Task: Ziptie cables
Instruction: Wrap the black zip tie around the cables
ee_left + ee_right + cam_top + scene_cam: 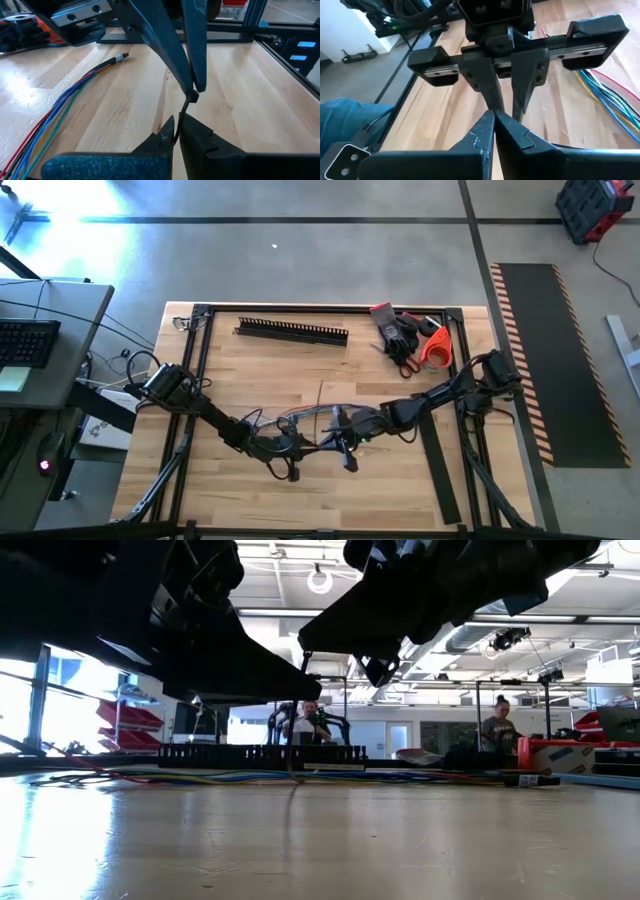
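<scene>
Hands meet at the middle of the wooden table point(250, 490), tip to tip: the left hand point(176, 134) and the right hand point(494, 119) are both pinched shut, and between them runs a thin black strip, seemingly a zip tie point(182, 116); in the left wrist view it stands from the closed fingers of the left hand up to the tips of the right one. Whether its tail is already threaded through its head cannot be told.

The cables point(60, 102), a loose bunch of coloured wires in red, blue, green and yellow with a plug at one end, lie flat on the table just beside the two hands, not visibly inside the tie; in the low view they run as a thin line along the far side of the boards, in front of the black slotted duct point(292, 332). Gloves and scissors point(408, 340) sit close together at the far right corner.

To do this step well, the tie probably needs a firm grip near both ends, kept straight and untwisted, so it can pass round the whole bunch; a slack hold risks dropping it or catching only some wires.
</scene>
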{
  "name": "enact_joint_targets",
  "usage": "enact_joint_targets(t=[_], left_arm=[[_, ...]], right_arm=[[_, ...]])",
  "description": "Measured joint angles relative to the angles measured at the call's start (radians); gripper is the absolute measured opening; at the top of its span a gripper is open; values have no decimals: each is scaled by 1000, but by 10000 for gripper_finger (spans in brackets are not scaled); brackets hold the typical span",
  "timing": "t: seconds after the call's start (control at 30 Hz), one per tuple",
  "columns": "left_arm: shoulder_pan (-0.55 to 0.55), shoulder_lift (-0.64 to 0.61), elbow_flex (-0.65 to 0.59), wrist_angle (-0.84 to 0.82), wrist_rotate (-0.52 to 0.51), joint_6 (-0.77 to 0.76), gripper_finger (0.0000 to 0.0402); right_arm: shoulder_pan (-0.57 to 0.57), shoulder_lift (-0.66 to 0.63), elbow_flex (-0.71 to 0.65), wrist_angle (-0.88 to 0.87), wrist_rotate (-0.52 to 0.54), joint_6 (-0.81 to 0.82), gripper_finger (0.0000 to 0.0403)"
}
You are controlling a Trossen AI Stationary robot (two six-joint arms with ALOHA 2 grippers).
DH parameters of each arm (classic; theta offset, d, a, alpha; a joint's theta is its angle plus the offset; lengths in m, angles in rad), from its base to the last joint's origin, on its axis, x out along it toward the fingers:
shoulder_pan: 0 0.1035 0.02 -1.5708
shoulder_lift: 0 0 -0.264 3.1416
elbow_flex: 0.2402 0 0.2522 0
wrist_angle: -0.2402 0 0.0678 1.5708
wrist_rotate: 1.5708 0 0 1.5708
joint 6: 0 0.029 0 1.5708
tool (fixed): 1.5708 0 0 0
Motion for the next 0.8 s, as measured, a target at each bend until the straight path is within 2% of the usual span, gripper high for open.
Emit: enact_joint_targets(t=[0.27, 0.37, 0.47, 0.6, 0.7, 0.8], left_arm=[[-11, 0, 0, -2, -32, -12, 0], [-13, 0, 0, -12, -32, -11, 0], [-15, 0, -11, -13, -32, -11, 0], [-15, 0, -83, 42, -44, -48, 0], [10, 0, -139, 126, -44, -48, 0], [54, 0, -172, 147, 19, -59, 0]], right_arm=[[-35, -14, 0, 0, 38, 53, 14], [-73, -19, 0, -6, 52, 102, 45], [-126, -20, 0, -59, 112, 163, 86], [-217, -9, 0, -184, 196, 185, 140], [-295, 35, 0, -186, 180, 165, 174], [-374, 102, 0, -139, 119, 147, 196]])
